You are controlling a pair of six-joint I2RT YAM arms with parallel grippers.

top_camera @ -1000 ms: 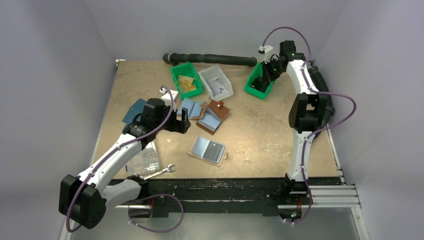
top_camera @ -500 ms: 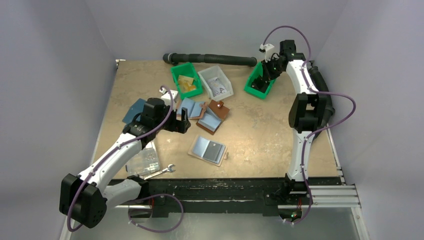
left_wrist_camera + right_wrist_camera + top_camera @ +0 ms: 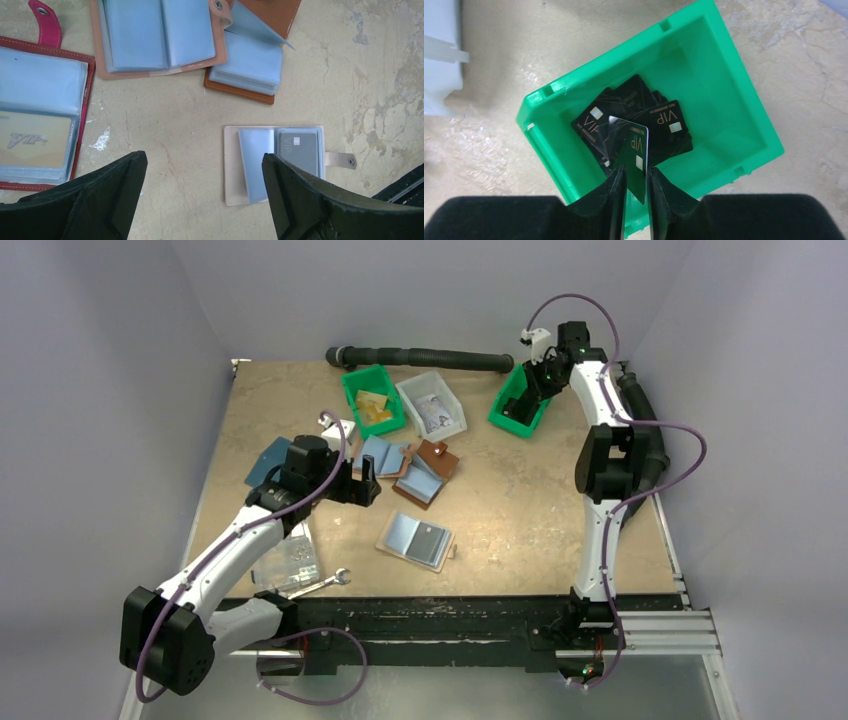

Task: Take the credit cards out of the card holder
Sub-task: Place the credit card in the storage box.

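The card holder [image 3: 392, 540] [image 3: 232, 165], whitish and flat, lies spread out on the table. A dark grey credit card [image 3: 431, 539] [image 3: 298, 150] sits in its right half. On its left half lies a light blue leaf [image 3: 255, 160]; card or sleeve, I cannot tell. My left gripper [image 3: 368, 480] [image 3: 202, 160] hovers open, up and to the left of the holder, holding nothing. At the far right, my right gripper [image 3: 530, 380] [image 3: 636, 175] hangs over a green bin [image 3: 515, 415] [image 3: 744, 90] of several dark cards [image 3: 664, 125]. Its jaws stand slightly apart, with a dark VIP card [image 3: 636, 150] tilted loose between them.
Other spread-out wallets lie near the left gripper: a brown one [image 3: 437, 457], a tan one [image 3: 155, 40], a red one [image 3: 40, 100]. A green bin [image 3: 372, 400], a white bin [image 3: 430, 405] and a black hose [image 3: 430, 358] line the back. A wrench [image 3: 325, 582] and clear box [image 3: 285, 560] sit front left.
The right gripper's jaws have parted a little around the VIP card, and its wrist has shifted slightly back and right over the bin. The left arm has not moved.
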